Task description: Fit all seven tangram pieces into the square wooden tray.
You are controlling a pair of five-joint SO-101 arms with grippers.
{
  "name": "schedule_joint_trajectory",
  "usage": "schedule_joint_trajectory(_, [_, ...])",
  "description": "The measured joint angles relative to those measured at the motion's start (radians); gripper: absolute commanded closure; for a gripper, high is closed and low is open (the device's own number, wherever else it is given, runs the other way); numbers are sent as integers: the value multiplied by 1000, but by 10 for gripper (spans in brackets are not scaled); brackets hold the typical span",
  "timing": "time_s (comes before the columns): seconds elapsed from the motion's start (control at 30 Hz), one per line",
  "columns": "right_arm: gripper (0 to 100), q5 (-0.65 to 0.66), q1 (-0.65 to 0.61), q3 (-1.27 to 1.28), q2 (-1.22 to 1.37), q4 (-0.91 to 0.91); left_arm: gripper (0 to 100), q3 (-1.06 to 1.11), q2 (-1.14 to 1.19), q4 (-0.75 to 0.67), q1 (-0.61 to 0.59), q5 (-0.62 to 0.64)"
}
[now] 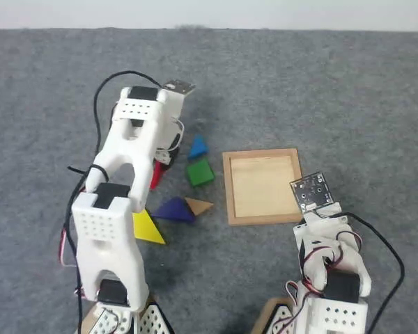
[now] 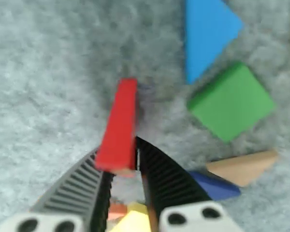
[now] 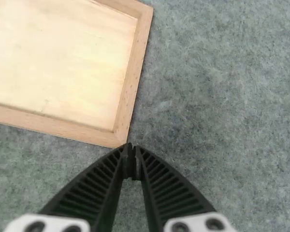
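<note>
None of the seven pieces is yet seated in the square wooden tray (image 1: 227, 188); its floor is seen bare in the high view, so the task is judged to be at its very start.

Outside the tray, on the grey mat (image 1: 334, 90), six pieces can be counted. The yellow triangle (image 1: 146, 228), the biggest showing, is partly covered by the left arm and is farthest from the tray. The dark blue triangle (image 1: 174, 209) lies next to it, with its tip touching or almost touching the tan triangle (image 1: 199, 206), which is just beside the tray's left rim. The green square (image 1: 200, 172) is set near that same rim, and the small blue triangle (image 1: 198, 147) is just beyond the square.

The red piece (image 2: 120, 123) is held on edge: the left gripper (image 2: 117, 153) is clamped around its near end, left of the green square and well short of the tray. A small orange patch is glimpsed behind the jaws in the left wrist view; whether it is the seventh piece cannot be told.

The right gripper (image 3: 131, 150) is pressed together with nothing in it, and is poised over the mat just off one corner of the tray.

All seven placements are therefore left to be made, and the red piece is judged to be the first in hand.
</note>
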Motion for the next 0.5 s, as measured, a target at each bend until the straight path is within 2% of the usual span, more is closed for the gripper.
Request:
schedule_joint_trajectory(0.13, [989, 0, 0, 0, 0, 0, 991, 0, -87, 35, 98, 8])
schedule_joint_trajectory(0.3, [989, 0, 0, 0, 0, 0, 989, 18, -253, 52, 304, 64])
schedule_joint_trajectory(0.5, [989, 0, 0, 0, 0, 0, 989, 51, -221, -78, 430, 137])
